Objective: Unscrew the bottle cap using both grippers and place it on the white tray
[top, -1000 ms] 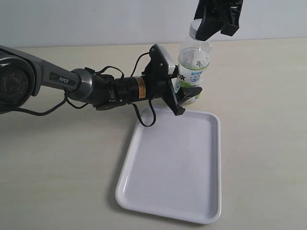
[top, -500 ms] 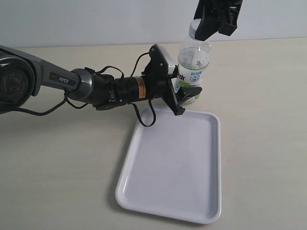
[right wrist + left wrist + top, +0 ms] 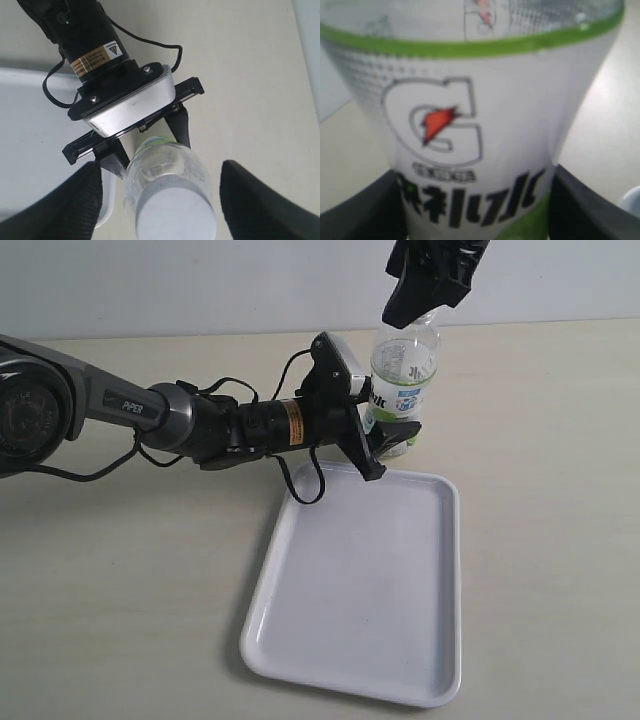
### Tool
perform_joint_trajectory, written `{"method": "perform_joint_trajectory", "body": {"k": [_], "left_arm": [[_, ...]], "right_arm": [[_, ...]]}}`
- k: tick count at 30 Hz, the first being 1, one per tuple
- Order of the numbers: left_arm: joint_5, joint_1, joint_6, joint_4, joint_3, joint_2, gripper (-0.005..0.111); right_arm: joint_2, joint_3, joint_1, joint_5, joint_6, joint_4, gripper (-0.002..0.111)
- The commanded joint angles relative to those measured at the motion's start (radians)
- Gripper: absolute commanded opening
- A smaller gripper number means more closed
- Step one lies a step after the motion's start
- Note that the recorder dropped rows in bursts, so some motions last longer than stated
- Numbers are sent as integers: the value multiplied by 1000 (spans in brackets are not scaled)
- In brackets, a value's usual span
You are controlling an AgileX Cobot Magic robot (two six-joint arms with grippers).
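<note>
The bottle point(image 3: 405, 380) stands upright just beyond the white tray point(image 3: 360, 580). My left gripper point(image 3: 390, 448) is shut on its lower body. In the left wrist view the label of the bottle point(image 3: 470, 125) fills the picture, with black fingers point(image 3: 360, 212) pressed on both sides. My right gripper point(image 3: 410, 302) hangs over the bottle's top and hides the bottle cap in the exterior view. From the right wrist, the bottle cap point(image 3: 175, 215) sits on the neck as a white disc. The right gripper point(image 3: 161, 172) is open, its fingers point(image 3: 75, 195) wide on either side without touching.
The left arm point(image 3: 200, 425) with its looped cable stretches across the table from the left edge. The tray's far edge lies beside the bottle's base. Bare beige tabletop point(image 3: 550, 440) surrounds everything; a pale wall runs along the back.
The right gripper has shifted left over the bottle top, and the cap, visible before, is now hidden behind it in the exterior view. Left arm and bottle have not moved.
</note>
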Motion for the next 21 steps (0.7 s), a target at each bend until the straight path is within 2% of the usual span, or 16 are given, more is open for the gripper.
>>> {"method": "perform_joint_trajectory", "body": {"k": [1,9,12,16,21], "left_arm": [[14,-6,1,8,-1,-3,0],[14,-6,1,8,-1,-3,0],[14,-6,1,8,-1,-3,0],[14,-6,1,8,-1,-3,0],[14,-6,1,8,-1,-3,0]], "right_arm": [[-19,-6,0,-7,17,7,65],[-51,-6,0,-36,181,18,65],[-64,-6,0,-91,386,18,65],[-75,-6,0,-127,802,7,65],[-75,-6,0,-86,1019,-132,65]]}}
